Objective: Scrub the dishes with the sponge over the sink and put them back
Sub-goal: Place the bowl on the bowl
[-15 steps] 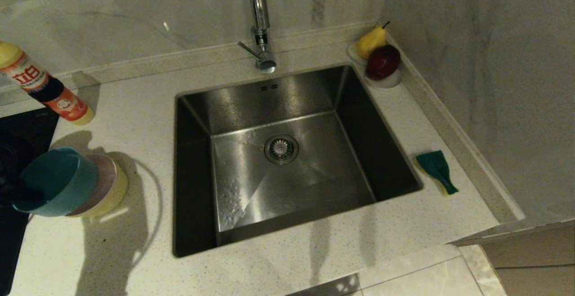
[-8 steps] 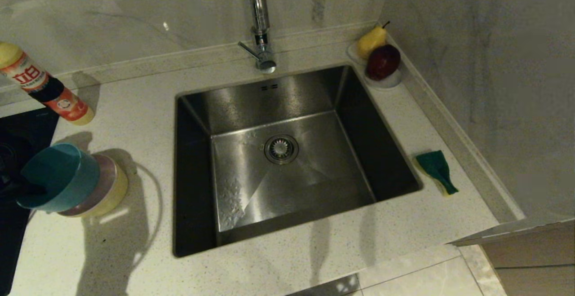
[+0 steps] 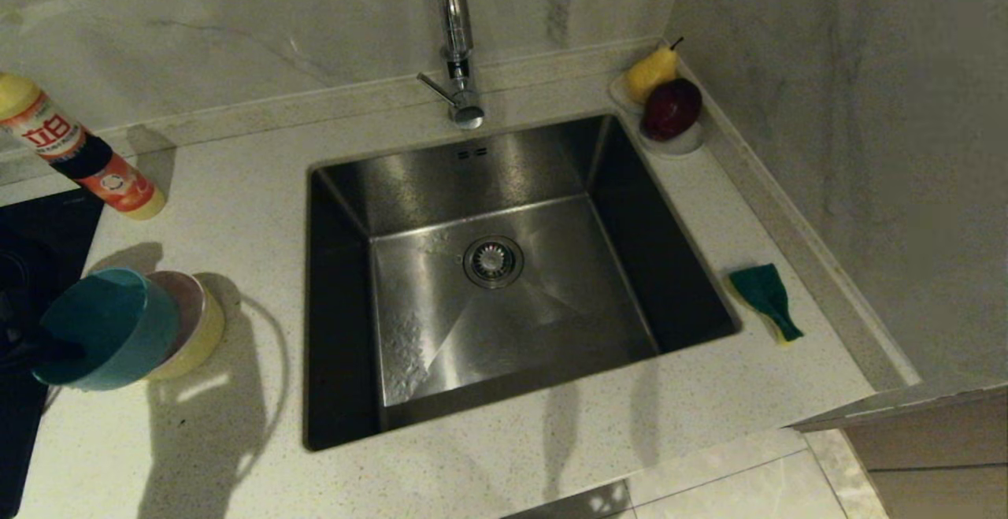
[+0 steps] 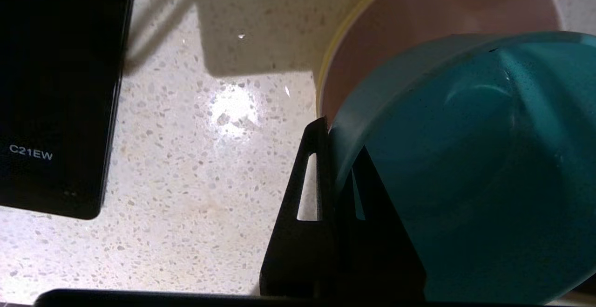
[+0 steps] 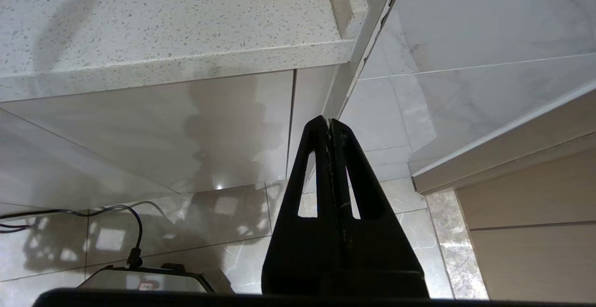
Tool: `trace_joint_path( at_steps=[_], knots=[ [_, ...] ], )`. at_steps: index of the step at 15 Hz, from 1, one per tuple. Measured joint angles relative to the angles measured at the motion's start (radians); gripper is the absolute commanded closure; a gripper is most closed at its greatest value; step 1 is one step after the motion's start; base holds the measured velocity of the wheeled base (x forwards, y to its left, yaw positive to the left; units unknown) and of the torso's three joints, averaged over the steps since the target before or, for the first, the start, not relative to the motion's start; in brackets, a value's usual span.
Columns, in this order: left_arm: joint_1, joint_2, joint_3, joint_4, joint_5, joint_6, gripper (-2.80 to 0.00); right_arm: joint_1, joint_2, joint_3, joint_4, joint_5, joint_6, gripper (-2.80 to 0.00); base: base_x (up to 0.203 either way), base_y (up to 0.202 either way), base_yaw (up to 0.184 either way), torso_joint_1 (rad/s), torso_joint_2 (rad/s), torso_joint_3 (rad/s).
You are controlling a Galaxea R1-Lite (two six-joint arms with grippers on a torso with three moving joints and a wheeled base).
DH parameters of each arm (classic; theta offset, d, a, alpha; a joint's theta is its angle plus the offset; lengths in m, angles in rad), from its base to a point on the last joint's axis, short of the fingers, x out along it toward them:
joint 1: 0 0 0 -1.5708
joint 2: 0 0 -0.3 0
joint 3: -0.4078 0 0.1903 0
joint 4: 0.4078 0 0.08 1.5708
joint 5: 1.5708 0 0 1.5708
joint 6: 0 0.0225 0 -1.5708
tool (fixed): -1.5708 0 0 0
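Head view: at the table's left edge the left gripper (image 4: 333, 158), jaws pinching the blue bowl's (image 3: 106, 330) rim, has tipped that bowl up and is setting it down into the pink bowl (image 3: 183, 298) and yellow bowl (image 3: 201, 334), which stay nested on the table; so the blue bowl seems to be going back on the stack. Bare table lies between the stack and the sink (image 3: 496, 267). The sponge (image 3: 765, 298) waits by the sink's right edge, near the wall. The right gripper (image 5: 331, 127) hangs parked in front of the table, jaws pressed together.
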Motion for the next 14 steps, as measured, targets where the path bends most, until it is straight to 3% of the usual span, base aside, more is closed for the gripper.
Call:
trace_joint_path(
  at_steps=[6, 11, 12, 14],
  knots=[
    [-0.002, -0.015, 0.009, -0.001, 0.001, 0.0, -2.8, 0.0, 0.0, 0.0, 0.001, 0.0, 0.0, 0.0, 0.0, 0.0, 0.0, 0.0, 0.0, 0.0],
    [-0.001, -0.052, -0.066, 0.011, 0.001, -0.033, -2.8, 0.0, 0.0, 0.0, 0.0, 0.0, 0.0, 0.0, 0.0, 0.0, 0.0, 0.0, 0.0, 0.0],
    [-0.001, -0.068, -0.086, 0.019, 0.001, -0.034, 0.0, 0.0, 0.0, 0.0, 0.0, 0.0, 0.0, 0.0, 0.0, 0.0, 0.0, 0.0, 0.0, 0.0],
    [-0.001, -0.1, -0.123, 0.059, 0.0, -0.034, 0.0, 0.0, 0.0, 0.0, 0.0, 0.0, 0.0, 0.0, 0.0, 0.0, 0.0, 0.0, 0.0, 0.0]
  ],
)
